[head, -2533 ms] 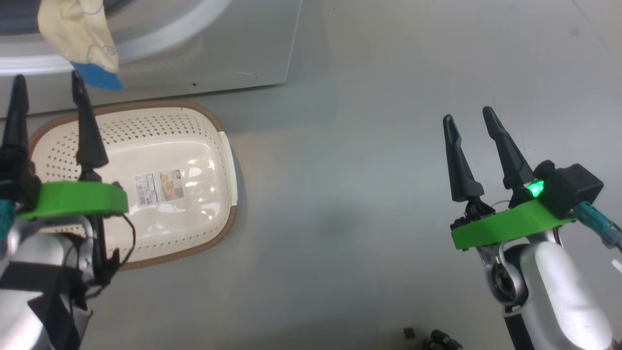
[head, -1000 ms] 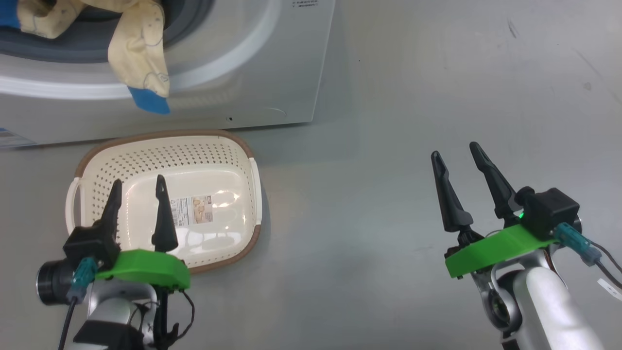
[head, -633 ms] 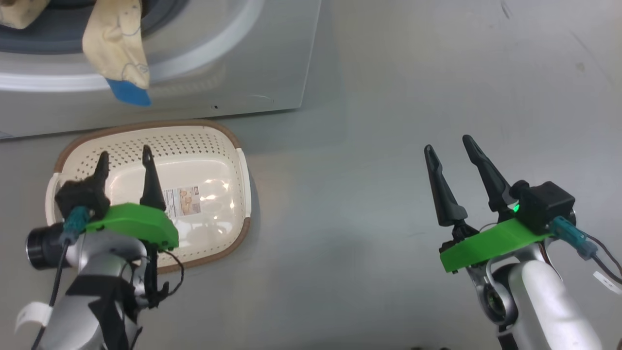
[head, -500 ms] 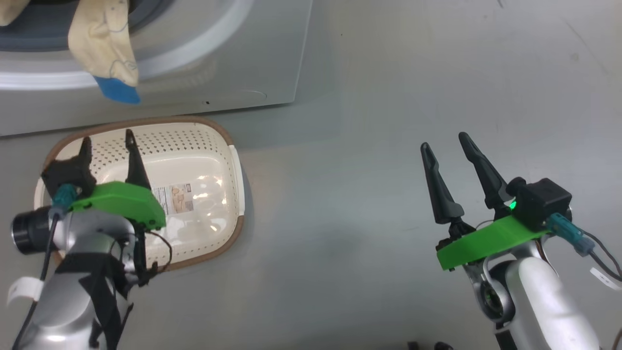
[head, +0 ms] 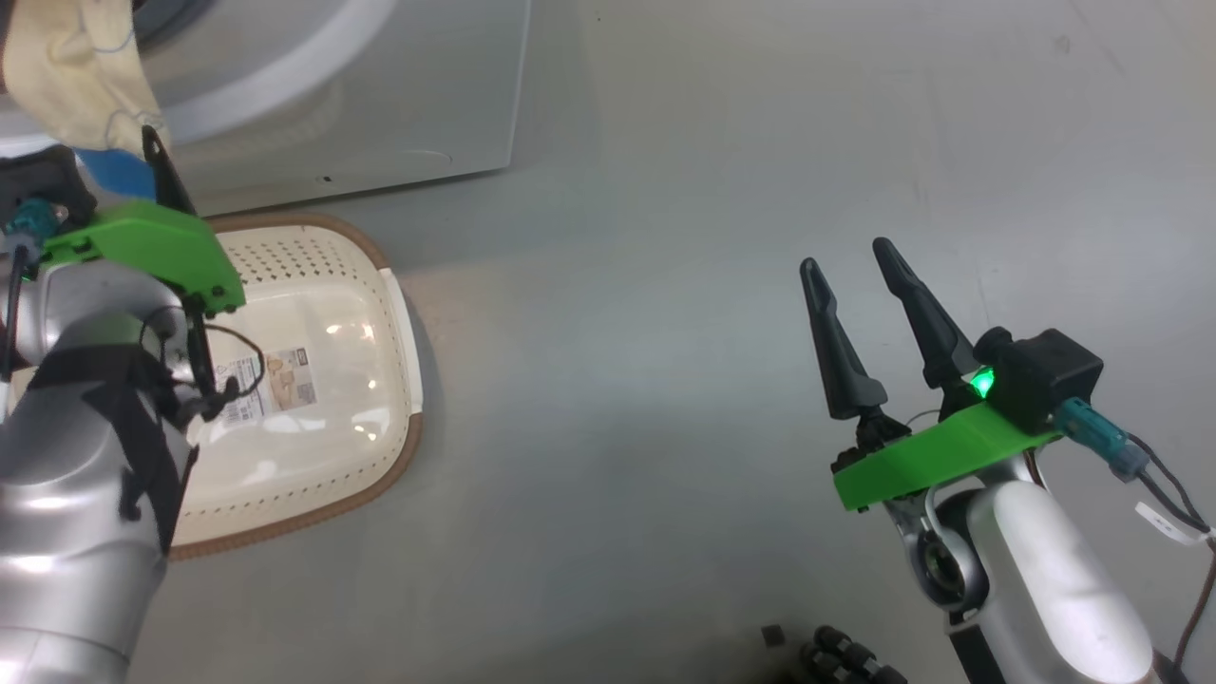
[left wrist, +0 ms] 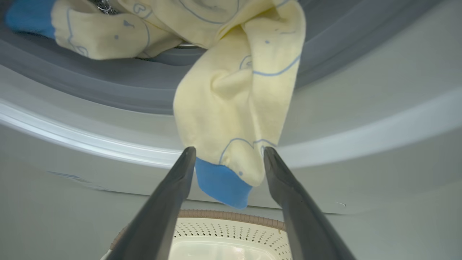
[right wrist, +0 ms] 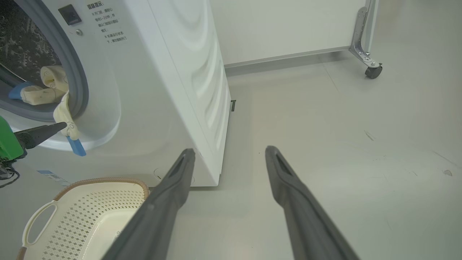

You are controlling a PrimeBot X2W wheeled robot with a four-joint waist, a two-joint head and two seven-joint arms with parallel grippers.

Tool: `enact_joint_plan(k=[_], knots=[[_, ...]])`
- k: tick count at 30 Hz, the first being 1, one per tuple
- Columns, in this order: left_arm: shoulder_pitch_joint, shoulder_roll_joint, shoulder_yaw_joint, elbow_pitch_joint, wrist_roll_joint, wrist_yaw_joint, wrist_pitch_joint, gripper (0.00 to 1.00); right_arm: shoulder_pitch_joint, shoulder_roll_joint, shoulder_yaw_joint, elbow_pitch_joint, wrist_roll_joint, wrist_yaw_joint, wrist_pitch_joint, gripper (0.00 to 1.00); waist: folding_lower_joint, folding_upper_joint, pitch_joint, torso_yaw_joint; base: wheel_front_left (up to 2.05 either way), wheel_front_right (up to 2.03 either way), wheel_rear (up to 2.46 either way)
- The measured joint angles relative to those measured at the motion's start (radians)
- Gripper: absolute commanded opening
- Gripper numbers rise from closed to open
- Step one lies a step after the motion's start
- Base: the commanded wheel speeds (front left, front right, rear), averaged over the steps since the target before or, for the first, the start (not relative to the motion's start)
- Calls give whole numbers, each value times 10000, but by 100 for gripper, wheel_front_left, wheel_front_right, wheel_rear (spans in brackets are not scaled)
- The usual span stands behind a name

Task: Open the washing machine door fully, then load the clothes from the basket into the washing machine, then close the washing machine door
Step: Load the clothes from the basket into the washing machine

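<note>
Presently we find the clothes (left wrist: 234, 108) partly inside the washing machine (right wrist: 173, 72). One pale yellow garment hangs out over the grey gasket (right wrist: 81, 83) and down the white front panel, with its blue cuff (left wrist: 222, 186) lowest. Further yellow and blue pieces lie behind it, on the lip of the steel drum (right wrist: 25, 47).

We note the basket (head: 304, 266) on the floor (head: 665, 380) directly below that opening, close against the machine's front. Its glossy bottom and label sticker (head: 271, 380) show uncovered, though the left arm hides one part of it.

The left gripper (left wrist: 229, 151) is raised to the hanging garment. Its jaws are spread wide, one fingertip on each side of the blue cuff. They are not pressed together on the fabric. One finger comes very near the cuff's edge, and we cannot tell whether it touches.

The right gripper (head: 845, 256) stands over bare floor, well apart from basket and machine, to the robot's right. Its fingers are parted wide with nothing between them.

We also record a small blue label (right wrist: 54, 177) low on the machine's front, and a caster wheel (right wrist: 373, 71) beneath a white panel beyond the machine.
</note>
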Motion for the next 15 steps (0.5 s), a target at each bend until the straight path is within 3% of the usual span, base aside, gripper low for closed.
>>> enact_joint_plan(k=[15], knots=[[-1734, 401, 35, 2194, 84, -188, 176, 100, -509, 0, 472, 263, 671, 0, -100, 100, -1, 0, 664, -785, 0, 0, 0]])
